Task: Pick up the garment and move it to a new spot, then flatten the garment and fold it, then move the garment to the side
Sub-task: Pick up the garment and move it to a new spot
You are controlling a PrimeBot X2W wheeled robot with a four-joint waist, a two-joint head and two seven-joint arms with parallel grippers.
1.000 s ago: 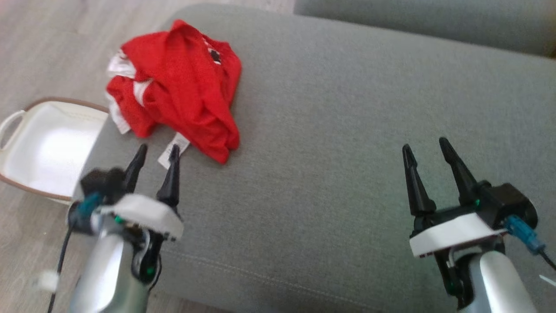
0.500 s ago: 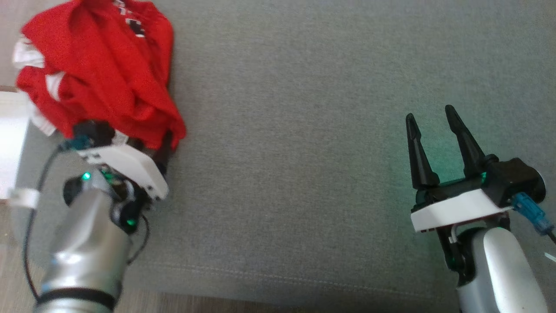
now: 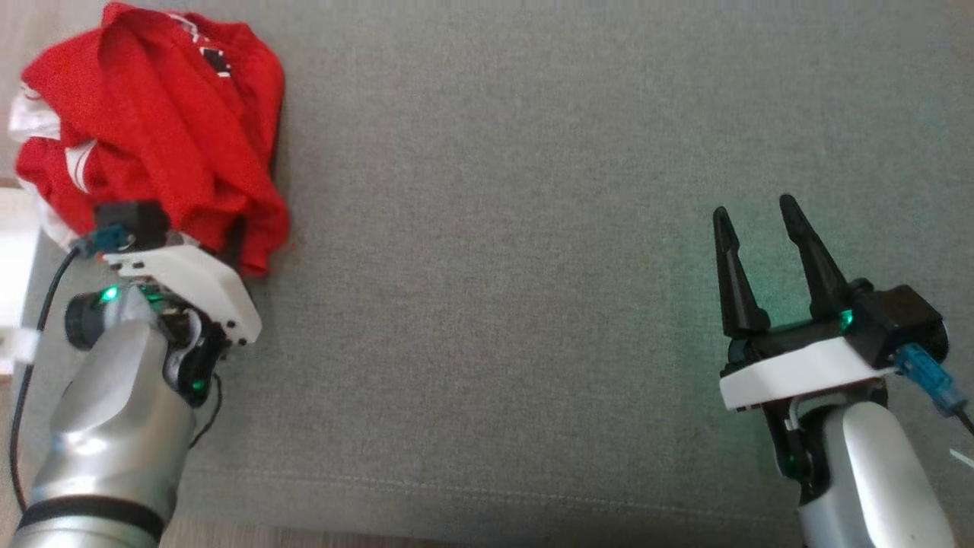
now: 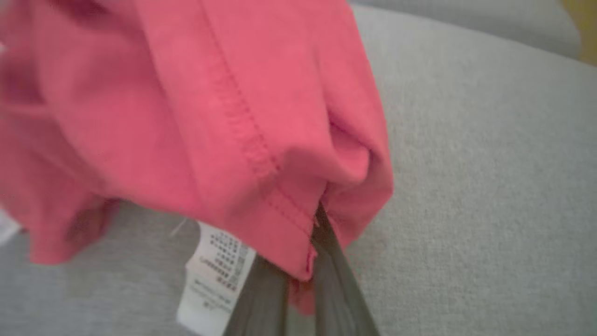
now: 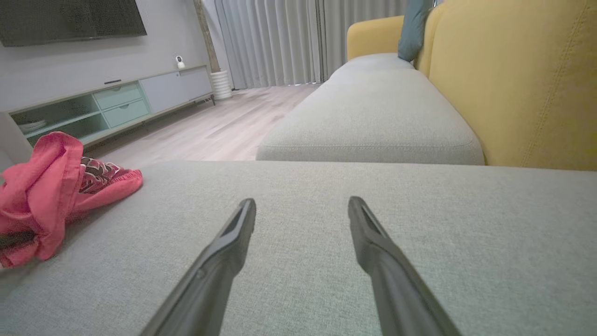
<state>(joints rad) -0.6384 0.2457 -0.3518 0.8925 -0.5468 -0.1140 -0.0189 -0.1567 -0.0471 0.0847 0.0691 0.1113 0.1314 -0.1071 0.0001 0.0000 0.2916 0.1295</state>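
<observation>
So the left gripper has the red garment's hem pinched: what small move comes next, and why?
Probably a short lift with the left gripper. Its fingers are shut on the hem beside the care label, while the garment lies bunched at the sofa cushion's left edge; the right gripper is open over bare cushion, well apart.

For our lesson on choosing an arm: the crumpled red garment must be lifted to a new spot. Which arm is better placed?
Left. The left pincer is shut on the hem of the garment; the right pincer stands open over bare cushion, well away from it.
</observation>
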